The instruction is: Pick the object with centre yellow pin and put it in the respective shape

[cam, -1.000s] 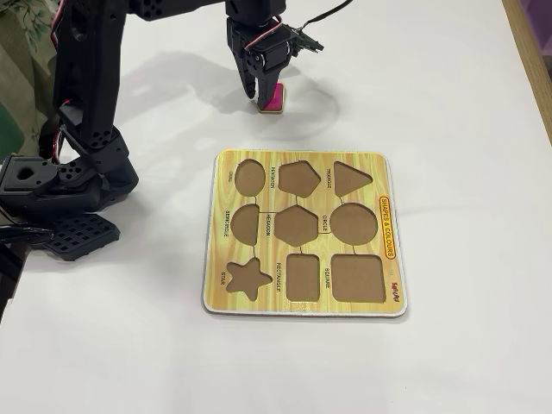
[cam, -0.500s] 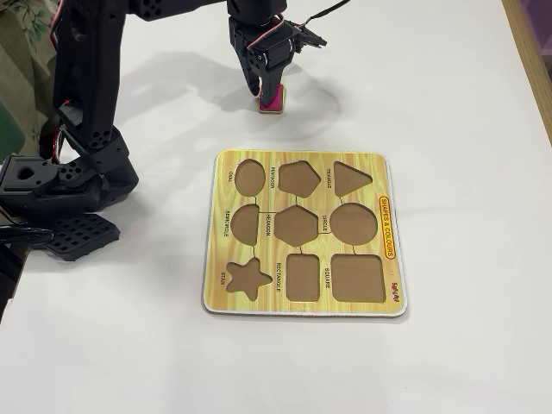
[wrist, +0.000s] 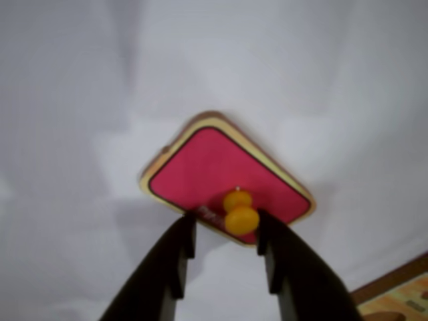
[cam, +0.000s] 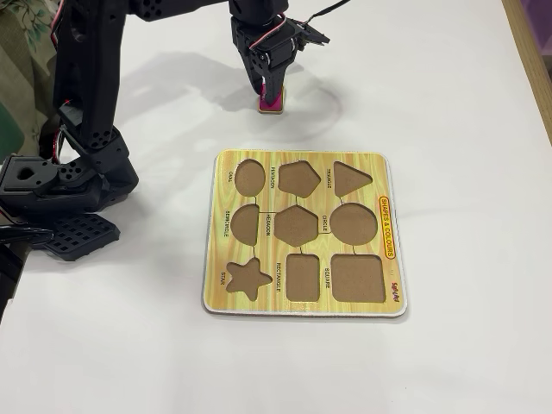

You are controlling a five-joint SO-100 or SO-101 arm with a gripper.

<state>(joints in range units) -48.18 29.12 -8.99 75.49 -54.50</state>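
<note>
The object with centre yellow pin is a magenta-pink flat piece (wrist: 221,170) lying on the white table, with its yellow knob (wrist: 241,215) toward the near edge. My gripper (wrist: 226,227) is open. Its two dark fingers stand either side of the knob, the right one close against it and a gap on the left. In the fixed view the gripper (cam: 269,93) points down onto the piece (cam: 272,106), well behind the puzzle board (cam: 390,216). The respective shape, the cutout labelled RECTANGLE (cam: 304,277), sits empty in the board's front row, left of the SQUARE cutout (cam: 357,278).
My arm's black base (cam: 60,185) fills the left side of the fixed view. The table's right edge (cam: 528,60) runs along the top right. A corner of the board (wrist: 401,297) shows at the wrist view's lower right. All the board's other cutouts are empty.
The gripper has shifted slightly right over the pink piece, covering more of it. The piece and the board have not moved.
</note>
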